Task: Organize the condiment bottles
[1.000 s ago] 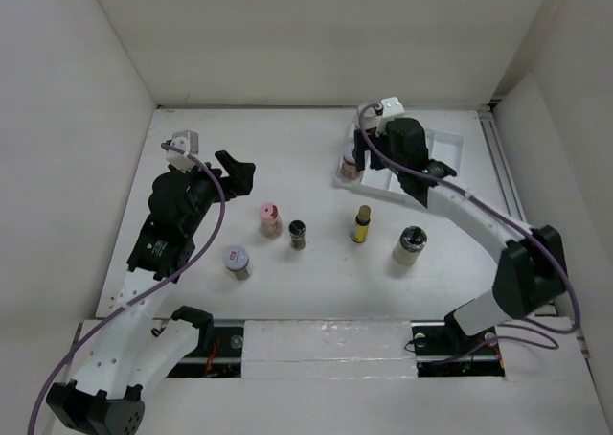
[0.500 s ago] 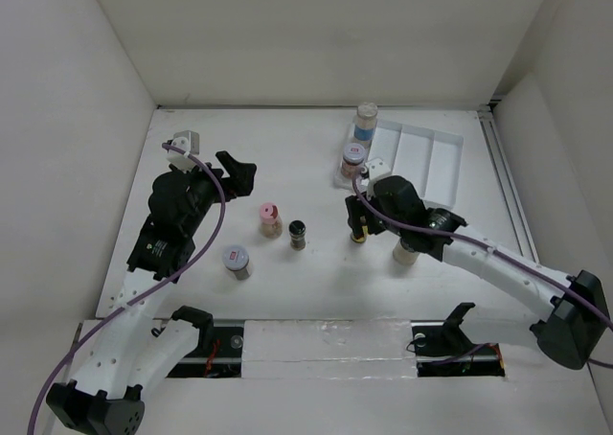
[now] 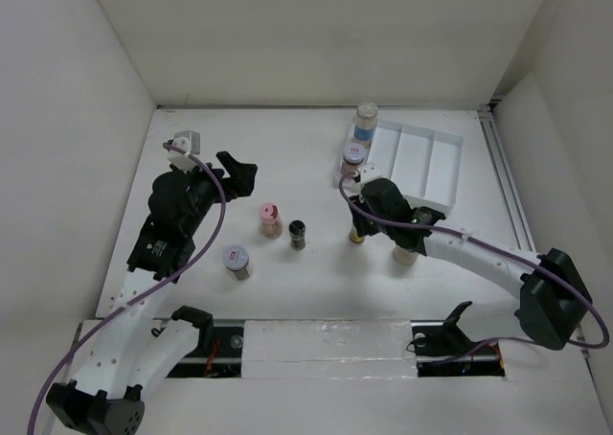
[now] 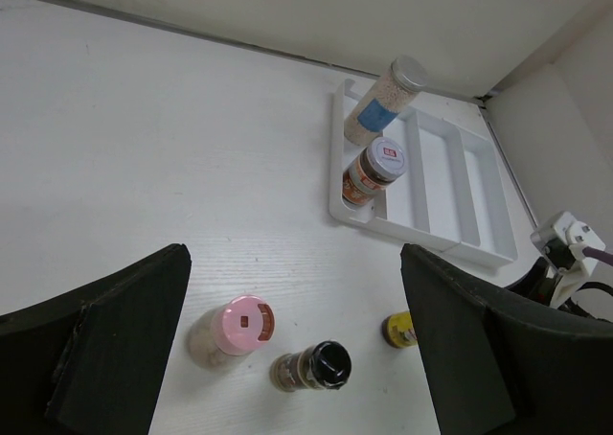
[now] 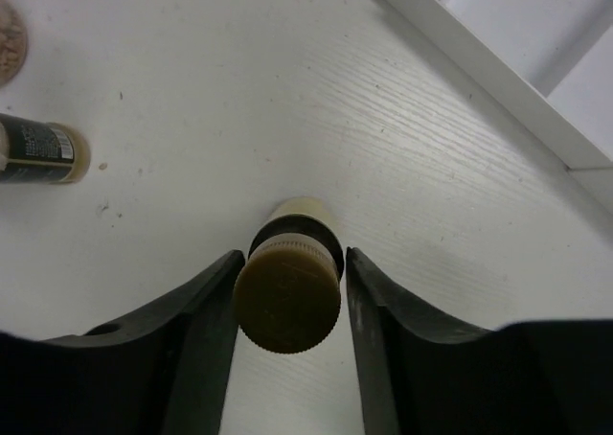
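Note:
My right gripper (image 3: 361, 226) is down over the slim yellow bottle (image 5: 287, 296), with its fingers (image 5: 206, 310) closing around the olive cap; the bottle stands upright on the table. A pink-capped jar (image 3: 269, 217), a black-capped bottle (image 3: 298, 234) and a silver-capped jar (image 3: 236, 260) stand left of it. Another jar (image 3: 406, 254) shows partly from under my right arm. In the white tray's (image 3: 431, 157) left slot stand a red-labelled-cap jar (image 3: 353, 157) and a tall silver-capped jar (image 3: 365, 122). My left gripper (image 3: 239, 171) hangs open and empty, above and left of the pink-capped jar (image 4: 235, 328).
The tray's middle and right slots (image 4: 450, 167) hold nothing. White walls close in the table on the left, back and right. A rail (image 3: 508, 186) runs along the right edge beside the tray.
My right arm has come back from the tray's left slot, leaving the tall jar there, dropped over the yellow bottle, and its jaws are closing in on it. The left arm has not moved.

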Controlling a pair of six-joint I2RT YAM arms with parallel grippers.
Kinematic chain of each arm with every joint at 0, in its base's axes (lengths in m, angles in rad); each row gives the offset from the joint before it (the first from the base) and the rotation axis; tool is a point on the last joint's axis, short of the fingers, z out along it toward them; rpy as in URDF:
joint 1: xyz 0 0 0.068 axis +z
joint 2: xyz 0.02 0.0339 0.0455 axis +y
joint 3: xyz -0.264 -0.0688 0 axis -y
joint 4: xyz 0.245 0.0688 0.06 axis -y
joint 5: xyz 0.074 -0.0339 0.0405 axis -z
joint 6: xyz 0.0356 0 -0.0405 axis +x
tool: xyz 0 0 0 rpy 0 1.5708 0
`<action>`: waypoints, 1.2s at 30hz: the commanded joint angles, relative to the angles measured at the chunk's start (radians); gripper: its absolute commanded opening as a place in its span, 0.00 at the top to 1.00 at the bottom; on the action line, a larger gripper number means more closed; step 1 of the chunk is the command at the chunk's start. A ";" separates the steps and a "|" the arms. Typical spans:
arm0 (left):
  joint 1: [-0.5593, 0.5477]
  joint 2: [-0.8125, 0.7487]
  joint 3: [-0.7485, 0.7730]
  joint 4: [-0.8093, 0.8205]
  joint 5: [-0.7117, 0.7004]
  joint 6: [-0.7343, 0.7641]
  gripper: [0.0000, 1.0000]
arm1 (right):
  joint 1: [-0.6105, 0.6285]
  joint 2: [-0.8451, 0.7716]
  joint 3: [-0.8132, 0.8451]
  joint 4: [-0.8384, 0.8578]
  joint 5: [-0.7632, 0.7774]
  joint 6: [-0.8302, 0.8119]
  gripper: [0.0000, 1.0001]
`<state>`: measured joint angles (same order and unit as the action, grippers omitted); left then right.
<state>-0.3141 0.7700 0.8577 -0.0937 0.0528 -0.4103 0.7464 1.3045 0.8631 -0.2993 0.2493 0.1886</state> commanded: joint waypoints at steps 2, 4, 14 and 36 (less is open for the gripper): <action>-0.002 -0.014 -0.003 0.048 0.016 -0.008 0.12 | -0.007 0.004 0.051 0.086 0.005 -0.008 0.56; -0.002 -0.014 -0.003 0.048 0.016 -0.008 0.12 | -0.007 -0.008 0.051 0.095 0.028 -0.008 0.66; -0.002 -0.014 -0.003 0.057 0.025 -0.008 0.12 | -0.007 -0.079 0.137 0.088 0.080 -0.049 0.81; -0.002 -0.014 -0.013 0.066 0.044 -0.018 0.12 | -0.478 0.401 0.619 0.281 -0.070 -0.121 0.81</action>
<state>-0.3141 0.7696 0.8566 -0.0853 0.0792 -0.4213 0.3004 1.6550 1.3724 -0.1505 0.2268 0.0799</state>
